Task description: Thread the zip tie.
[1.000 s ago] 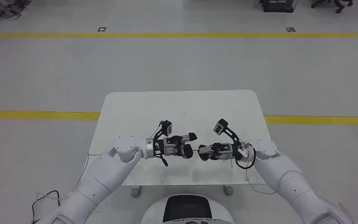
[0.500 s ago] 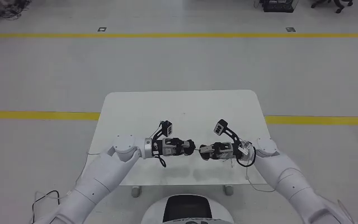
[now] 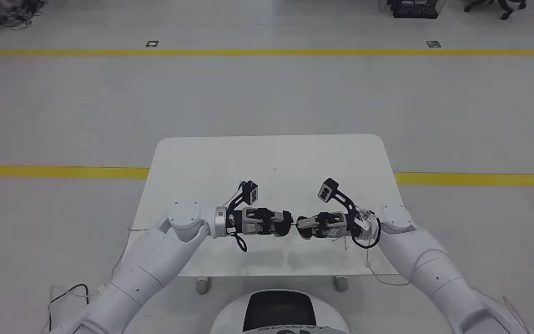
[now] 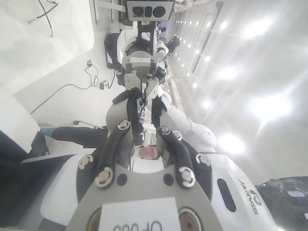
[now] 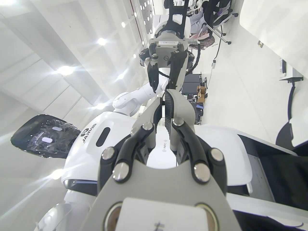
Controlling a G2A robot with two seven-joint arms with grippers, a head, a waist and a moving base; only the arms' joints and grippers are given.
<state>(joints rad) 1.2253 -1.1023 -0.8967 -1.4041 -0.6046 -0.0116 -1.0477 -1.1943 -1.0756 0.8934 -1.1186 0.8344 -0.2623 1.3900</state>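
Thin black plastic zip tie [image 4: 137, 123] runs 9-to-3 between tips; right gripper [image 3: 302, 225] pinched closed, left gripper [image 3: 286, 223] grip unclear.

Over near half of table [image 3: 209, 167]: left gripper [image 3: 286, 223] at left, right gripper [image 3: 302, 225] at right, tip to tip, just apart. Between them, off the surface: zip tie [image 4: 139, 117]. Under right gripper, flat on table: loose ties [image 4: 42, 10].
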